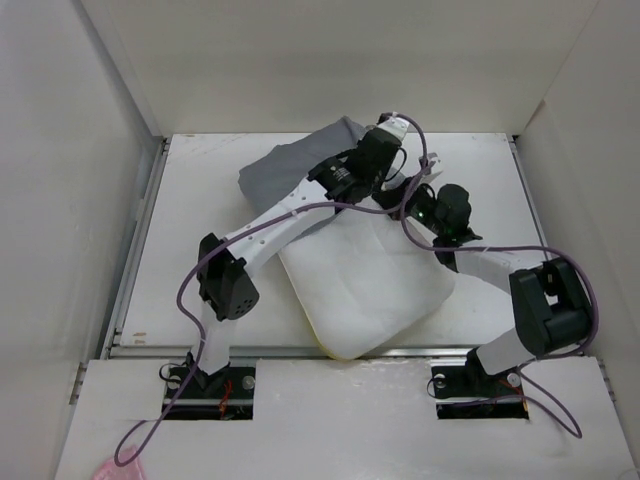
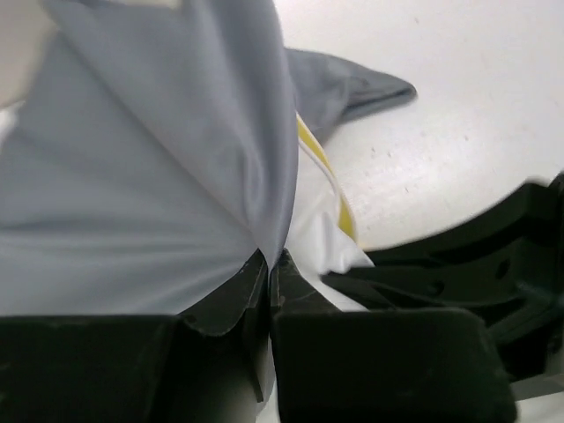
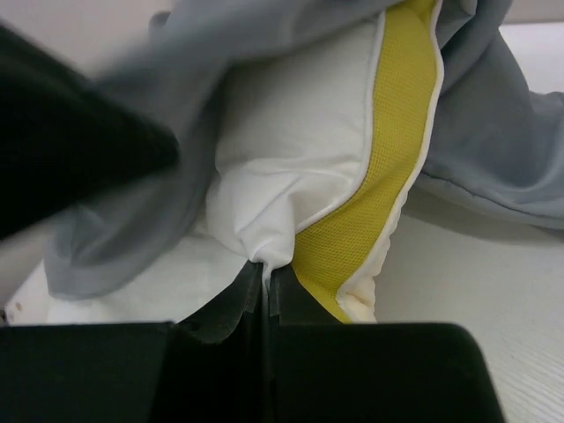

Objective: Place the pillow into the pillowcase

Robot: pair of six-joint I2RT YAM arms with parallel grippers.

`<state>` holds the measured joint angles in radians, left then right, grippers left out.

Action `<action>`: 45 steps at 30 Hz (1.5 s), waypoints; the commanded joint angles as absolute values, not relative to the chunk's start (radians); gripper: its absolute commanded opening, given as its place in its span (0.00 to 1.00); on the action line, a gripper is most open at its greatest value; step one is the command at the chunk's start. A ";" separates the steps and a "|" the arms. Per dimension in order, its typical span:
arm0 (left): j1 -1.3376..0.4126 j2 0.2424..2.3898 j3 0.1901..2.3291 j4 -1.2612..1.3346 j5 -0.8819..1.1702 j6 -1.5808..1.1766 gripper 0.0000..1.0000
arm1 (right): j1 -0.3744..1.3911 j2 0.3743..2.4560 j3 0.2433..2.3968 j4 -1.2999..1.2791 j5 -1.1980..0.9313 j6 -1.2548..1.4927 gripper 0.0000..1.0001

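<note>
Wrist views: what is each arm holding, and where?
Left jaws pinch a fold of the pillowcase; right jaws pinch the pillow by white fabric beside its yellow band.

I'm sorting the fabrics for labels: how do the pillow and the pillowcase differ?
The pillow is white with a yellow band; the pillowcase is plain grey. The pillow is plump; the pillowcase is thin and wrinkled. The right end effector pinches the pillow; the left end effector pinches the pillowcase. Both are soft fabric.
</note>
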<state>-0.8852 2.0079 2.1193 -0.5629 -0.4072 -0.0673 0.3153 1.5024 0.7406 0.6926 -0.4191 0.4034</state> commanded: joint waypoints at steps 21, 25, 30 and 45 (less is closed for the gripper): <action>-1.075 1.625 1.393 -0.242 0.206 -0.365 0.00 | 0.318 1.713 0.672 1.265 -0.127 0.775 0.00; -1.020 1.647 1.460 -0.365 0.039 -0.397 0.85 | 0.318 1.738 0.647 1.279 -0.215 0.775 0.00; -0.991 1.617 1.522 -0.500 -0.225 -0.455 1.00 | 0.318 1.652 0.612 1.177 -0.242 0.669 0.32; -0.900 1.394 1.214 -0.572 -0.338 -0.756 1.00 | 0.318 1.382 0.782 0.275 0.014 0.407 0.82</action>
<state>-0.8993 1.3594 1.2819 -0.5461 -0.3664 -0.6800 0.3157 1.3643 0.6937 0.5331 -0.0868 0.4419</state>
